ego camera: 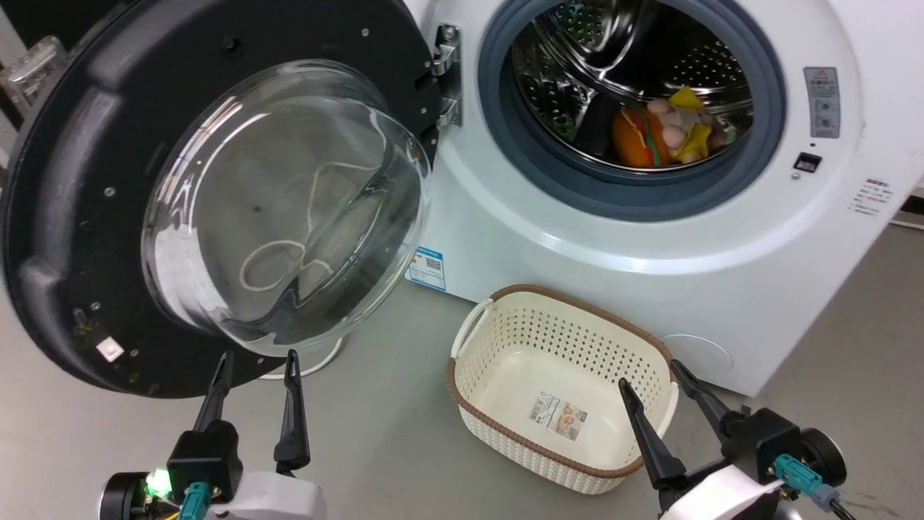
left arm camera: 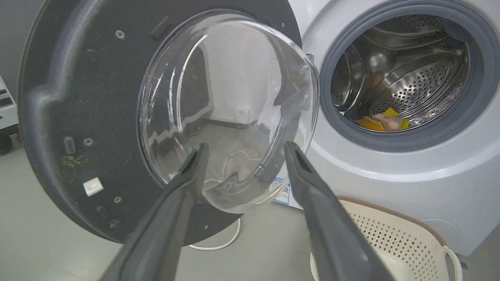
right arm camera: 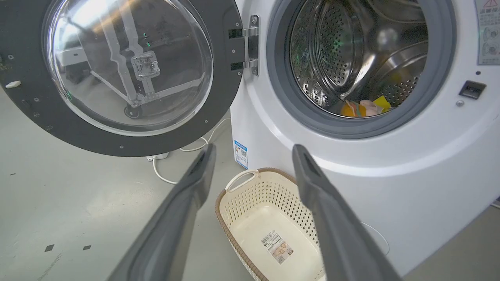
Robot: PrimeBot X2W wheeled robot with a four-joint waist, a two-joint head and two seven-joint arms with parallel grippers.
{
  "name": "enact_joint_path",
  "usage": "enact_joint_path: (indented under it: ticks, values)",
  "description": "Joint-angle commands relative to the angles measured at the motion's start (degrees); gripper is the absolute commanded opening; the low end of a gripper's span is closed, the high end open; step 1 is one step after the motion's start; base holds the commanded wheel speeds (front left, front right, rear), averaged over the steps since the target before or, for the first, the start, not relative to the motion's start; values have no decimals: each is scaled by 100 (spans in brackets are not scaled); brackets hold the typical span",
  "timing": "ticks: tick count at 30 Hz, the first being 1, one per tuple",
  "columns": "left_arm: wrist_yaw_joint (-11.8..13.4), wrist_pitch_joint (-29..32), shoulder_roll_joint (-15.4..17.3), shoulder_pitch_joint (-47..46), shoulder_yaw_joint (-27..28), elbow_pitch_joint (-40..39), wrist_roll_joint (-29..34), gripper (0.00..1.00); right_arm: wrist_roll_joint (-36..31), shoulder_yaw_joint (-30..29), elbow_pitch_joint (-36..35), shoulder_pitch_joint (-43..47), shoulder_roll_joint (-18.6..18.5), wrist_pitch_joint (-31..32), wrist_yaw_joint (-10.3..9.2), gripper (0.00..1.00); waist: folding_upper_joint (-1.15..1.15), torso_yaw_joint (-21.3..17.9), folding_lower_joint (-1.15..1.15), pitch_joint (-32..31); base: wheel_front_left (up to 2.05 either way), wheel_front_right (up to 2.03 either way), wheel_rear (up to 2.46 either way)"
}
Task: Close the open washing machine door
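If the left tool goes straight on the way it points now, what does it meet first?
Probably the left tool meets the glass window of the open washing machine door, close ahead; depth is unclear.

one washing machine point(ego camera: 650, 289) in the upper right of the frame, with one door point(ego camera: 65, 217) at the upper left and one drum point(ego camera: 577, 43). one basket point(ego camera: 520, 448) at the lower middle, with one paper label point(ego camera: 558, 417) inside. two grippers: the left gripper point(ego camera: 260, 354) at the lower left, the right gripper point(ego camera: 648, 373) at the lower right, two fingers each, four in all. one blue sticker point(ego camera: 426, 268). one white cable point(left arm camera: 218, 247). toys point(ego camera: 639, 137) in the drum: a small heap, too tangled to count.
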Motion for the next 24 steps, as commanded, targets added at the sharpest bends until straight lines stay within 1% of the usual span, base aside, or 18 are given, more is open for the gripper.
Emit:
enact_joint_path:
  ticks: [1,7,8,9,16,19,21,24]
  values:
    - [21,-73,6,79,12,13,-80,100,33,30,43,-105,-36,-70,3,100,0,53,0,-1,0,0,0]
    - [23,-133,1,96,27,16,-98,100,63,76,95,-103,-37,-130,3,100,0,171,0,-9,0,0,0]
    - [24,-145,0,104,28,17,-101,77,68,84,104,-102,-37,-142,3,100,0,194,0,-11,0,0,0]
    - [-15,-169,-2,116,16,31,-134,0,73,96,119,-101,-38,-166,3,100,0,241,0,-12,0,0,0]
    - [-45,-240,-10,42,126,-164,-248,0,68,86,138,-100,-50,-237,3,100,0,390,0,38,0,0,0]
    - [-48,-276,-26,-61,321,-371,-416,0,18,-18,132,-73,-48,-273,3,100,0,466,0,102,0,0,0]
    - [-96,-300,-26,-180,478,-539,-499,0,-10,-73,112,-54,-42,-297,4,100,0,518,0,156,0,0,0]
    - [-212,-336,-33,-470,891,-779,-872,0,-44,-112,72,-20,-43,-332,4,100,0,594,0,230,0,0,0]
